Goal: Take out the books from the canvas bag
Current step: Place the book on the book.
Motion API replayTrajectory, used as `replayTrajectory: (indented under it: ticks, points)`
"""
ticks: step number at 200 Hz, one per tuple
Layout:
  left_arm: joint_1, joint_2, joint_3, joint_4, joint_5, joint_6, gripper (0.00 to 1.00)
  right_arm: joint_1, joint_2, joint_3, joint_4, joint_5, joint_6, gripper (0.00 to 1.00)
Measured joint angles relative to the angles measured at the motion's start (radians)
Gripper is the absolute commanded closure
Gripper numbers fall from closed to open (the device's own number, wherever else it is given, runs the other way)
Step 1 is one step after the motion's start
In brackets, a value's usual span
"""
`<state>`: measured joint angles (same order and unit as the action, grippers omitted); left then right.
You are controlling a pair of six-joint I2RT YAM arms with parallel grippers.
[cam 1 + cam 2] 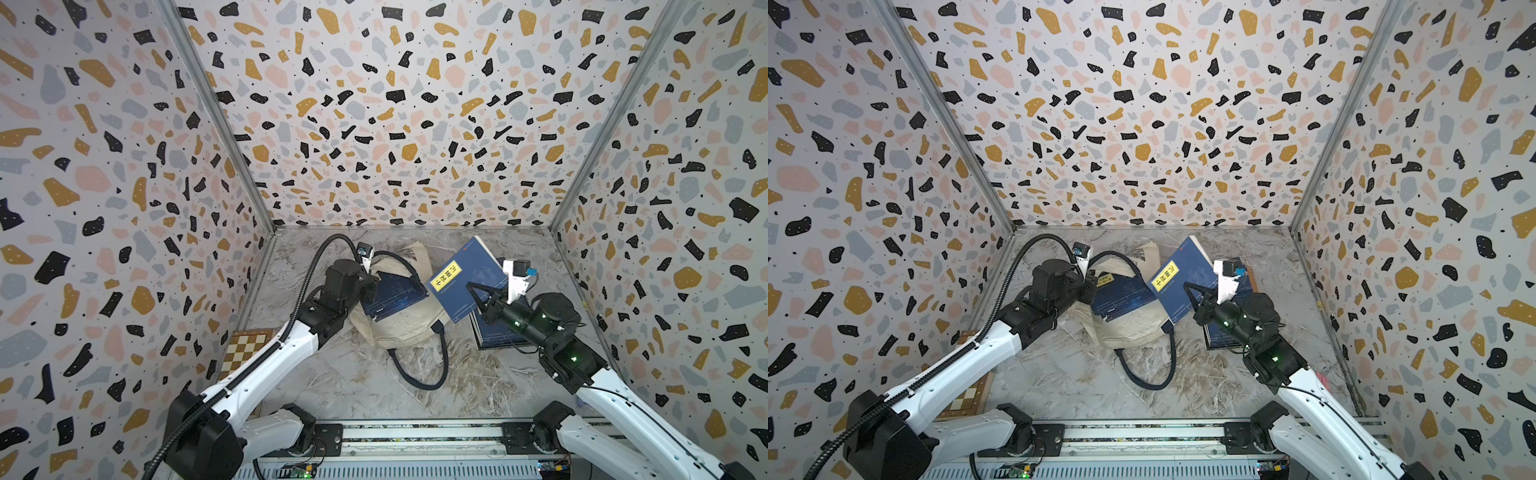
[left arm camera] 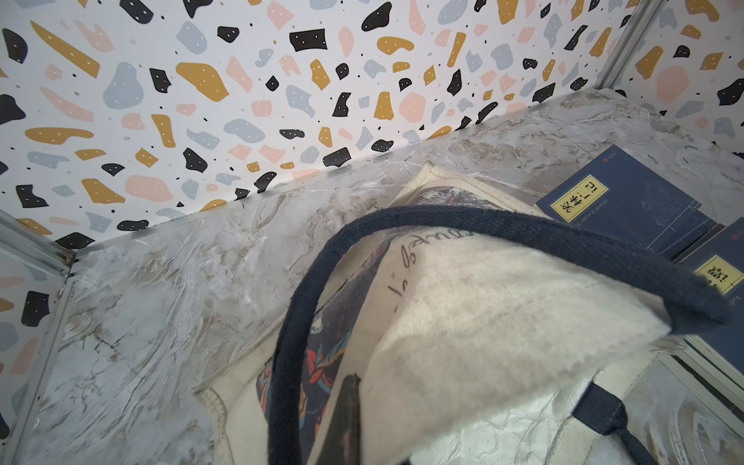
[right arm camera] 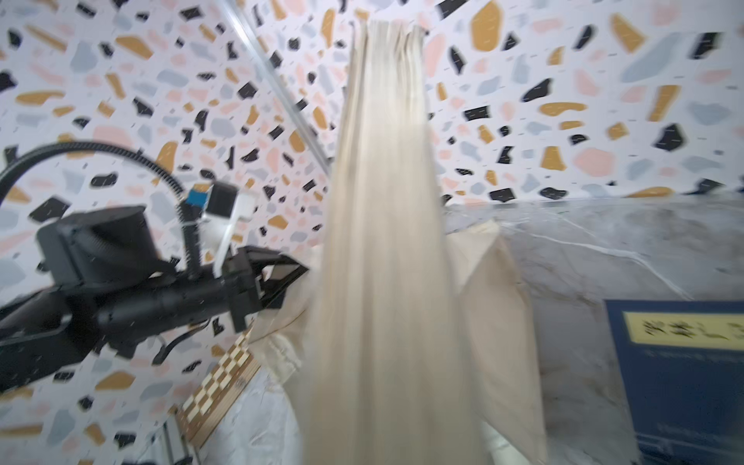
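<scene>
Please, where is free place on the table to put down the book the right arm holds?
Widest bare marble: in front, between the canvas bag, the chessboard and the rail. A smaller patch: behind the stack of books, by the back wall. Crowded: the middle, bag and stack close together.

Three walls [image 1: 374, 104] carry a terrazzo print, joined at the corners by metal posts [image 1: 216, 112]. Counter [image 1: 353, 382]: grey marble finish, scuffed. Rail [image 1: 415, 434] along near edge.
</scene>
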<state>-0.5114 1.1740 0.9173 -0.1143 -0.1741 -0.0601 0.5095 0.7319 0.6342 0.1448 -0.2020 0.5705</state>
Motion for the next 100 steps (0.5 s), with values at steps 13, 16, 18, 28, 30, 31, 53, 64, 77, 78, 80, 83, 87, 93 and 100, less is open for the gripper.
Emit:
replayTrajectory:
  ticks: [13,16,18,28,30,31,53,64,77,78,80,83,87,93,100]
  points:
    - [0.000,0.000,0.000,-0.003,0.000,-0.003,1.00,-0.084,-0.040,-0.045,-0.017,0.006,0.046,1.00]
    - [0.000,0.000,0.000,-0.003,0.001,-0.003,1.00,-0.104,-0.047,-0.054,-0.021,0.005,0.056,1.00]
    - [0.000,0.000,0.000,-0.004,0.001,-0.003,1.00,-0.118,-0.051,-0.060,-0.023,0.004,0.062,1.00]
    - [0.000,0.000,0.000,-0.007,0.000,-0.004,1.00,-0.187,-0.063,-0.090,-0.038,-0.008,0.099,1.00]
    - [0.000,0.000,0.000,-0.007,0.000,-0.004,1.00,-0.203,-0.064,-0.096,-0.040,-0.011,0.106,1.00]
    - [0.000,0.000,0.000,-0.007,0.001,-0.004,1.00,-0.208,-0.065,-0.098,-0.041,-0.013,0.106,1.00]
    - [0.000,0.000,0.000,-0.013,0.001,-0.004,1.00,-0.360,-0.064,-0.156,-0.069,-0.075,0.174,1.00]
    - [0.000,0.000,0.000,-0.014,0.001,-0.005,1.00,-0.427,-0.060,-0.183,-0.075,-0.115,0.200,1.00]
    - [0.000,0.000,0.000,-0.016,0.001,-0.005,1.00,-0.492,-0.047,-0.210,-0.076,-0.163,0.225,1.00]
    - [0.000,0.000,0.000,-0.016,0.001,-0.005,1.00,-0.499,-0.045,-0.213,-0.075,-0.168,0.228,1.00]
    - [0.000,0.000,0.000,-0.016,0.001,-0.005,1.00,-0.505,-0.043,-0.216,-0.075,-0.174,0.230,1.00]
    - [0.000,0.000,0.000,-0.016,0.001,-0.005,1.00,-0.518,-0.039,-0.222,-0.074,-0.183,0.236,1.00]
    - [0.000,0.000,0.000,-0.017,0.001,-0.005,1.00,-0.533,-0.034,-0.230,-0.071,-0.197,0.241,1.00]
    - [0.000,0.000,0.000,-0.017,0.001,-0.005,1.00,-0.552,-0.025,-0.243,-0.066,-0.215,0.251,1.00]
    - [0.000,0.000,0.000,-0.017,0.001,-0.005,1.00,-0.568,-0.017,-0.260,-0.063,-0.231,0.260,1.00]
